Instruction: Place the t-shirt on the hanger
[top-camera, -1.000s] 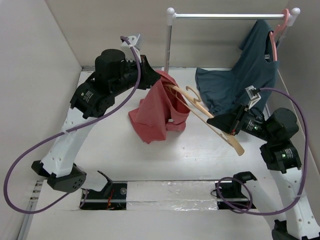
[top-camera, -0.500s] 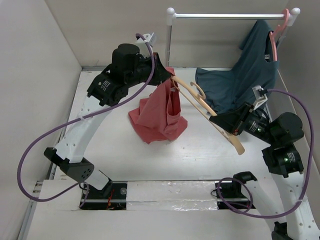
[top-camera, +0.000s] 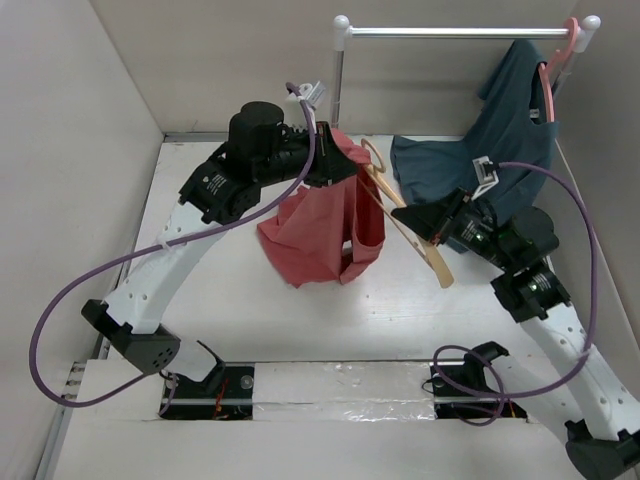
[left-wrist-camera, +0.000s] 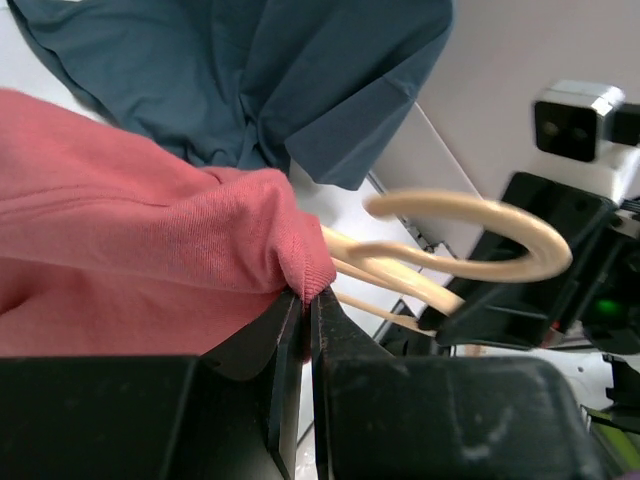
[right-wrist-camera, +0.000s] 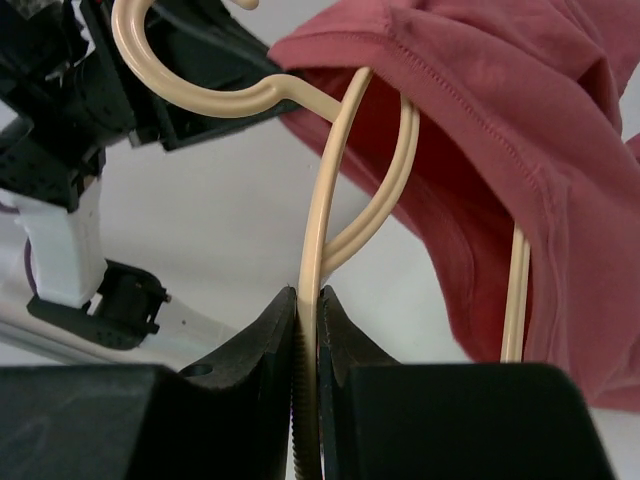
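Observation:
The red t-shirt (top-camera: 320, 225) is partly lifted off the table, its top pinched in my left gripper (top-camera: 335, 165), which is shut on the ribbed hem (left-wrist-camera: 300, 270). The light tan hanger (top-camera: 405, 215) slants down to the right; one arm runs inside the shirt. My right gripper (top-camera: 425, 218) is shut on the hanger's other arm (right-wrist-camera: 310, 290). The hook (left-wrist-camera: 480, 240) sticks out just right of the left gripper. In the right wrist view the shirt (right-wrist-camera: 500, 130) drapes over the far arm and the hook (right-wrist-camera: 190, 90) curls at top left.
A dark teal shirt (top-camera: 480, 165) hangs on a pink hanger (top-camera: 556, 60) from the white rail (top-camera: 460, 32) at the back right, its lower part spread on the table. White walls close the table at left, back and right.
My right gripper has moved left and toward the back with the hanger, pushing its arm further into the shirt. My left gripper has moved the shirt's top slightly rightward.

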